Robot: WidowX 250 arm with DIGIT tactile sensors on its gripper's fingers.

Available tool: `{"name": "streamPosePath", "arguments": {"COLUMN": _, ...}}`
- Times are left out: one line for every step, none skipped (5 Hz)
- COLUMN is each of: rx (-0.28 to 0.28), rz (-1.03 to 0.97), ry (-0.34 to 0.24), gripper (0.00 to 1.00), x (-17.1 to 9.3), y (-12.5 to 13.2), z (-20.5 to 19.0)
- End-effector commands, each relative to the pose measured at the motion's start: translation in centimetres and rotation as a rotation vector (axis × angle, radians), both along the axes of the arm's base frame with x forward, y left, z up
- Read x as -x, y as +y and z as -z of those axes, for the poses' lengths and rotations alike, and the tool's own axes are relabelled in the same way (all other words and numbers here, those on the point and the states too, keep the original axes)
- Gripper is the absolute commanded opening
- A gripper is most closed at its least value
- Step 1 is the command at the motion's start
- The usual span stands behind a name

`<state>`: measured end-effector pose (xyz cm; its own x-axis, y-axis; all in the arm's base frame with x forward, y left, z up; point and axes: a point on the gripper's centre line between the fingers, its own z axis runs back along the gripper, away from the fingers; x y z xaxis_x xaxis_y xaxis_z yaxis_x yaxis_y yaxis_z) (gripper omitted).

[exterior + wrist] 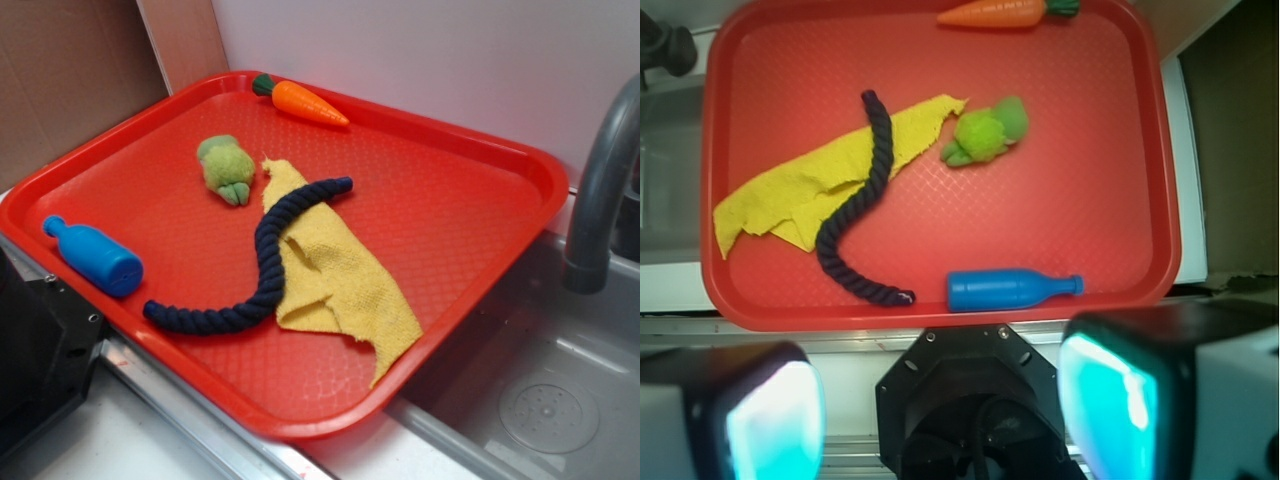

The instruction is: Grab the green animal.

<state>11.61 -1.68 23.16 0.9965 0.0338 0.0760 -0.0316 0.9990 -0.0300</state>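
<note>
Waiting untouched on the red plastic tray, the fuzzy yellow-green plush animal lies well beyond the spread, empty pincer.

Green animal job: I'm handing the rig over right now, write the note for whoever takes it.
Pincer: open, empty, held high over the near edge of the red tray.
Green animal: lying on the tray beside the corner of the yellow cloth, clear of the dark rope, blue bottle and carrot.
Done: nothing grasped.
Left: move over the animal, descend, close, lift.
</note>
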Motion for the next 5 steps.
{"name": "streamPosePath", "arguments": {"rx": 0.139, "rz": -0.41, "ry": 0.092, "gripper": 1.0, "x": -6.5, "y": 5.0, "z": 7.8}}
{"name": "streamPosePath", "arguments": {"rx": 0.159, "rz": -0.606, "ry": -0.036, "gripper": 1.0, "x": -8.4, "y": 5.6, "z": 11.4}}
{"name": "streamPosePath", "arguments": {"rx": 0.204, "rz": -0.783, "ry": -0.151, "gripper": 1.0, "x": -6.5, "y": 4.7, "z": 14.0}}
{"name": "streamPosePath", "arguments": {"rx": 0.226, "rz": -0.86, "ry": -0.115, "gripper": 1.0, "x": -9.1, "y": 6.1, "z": 16.4}}
{"name": "streamPosePath", "arguments": {"rx": 0.196, "rz": -0.773, "ry": -0.033, "gripper": 1.0, "x": -10.3, "y": 5.9, "z": 17.4}}
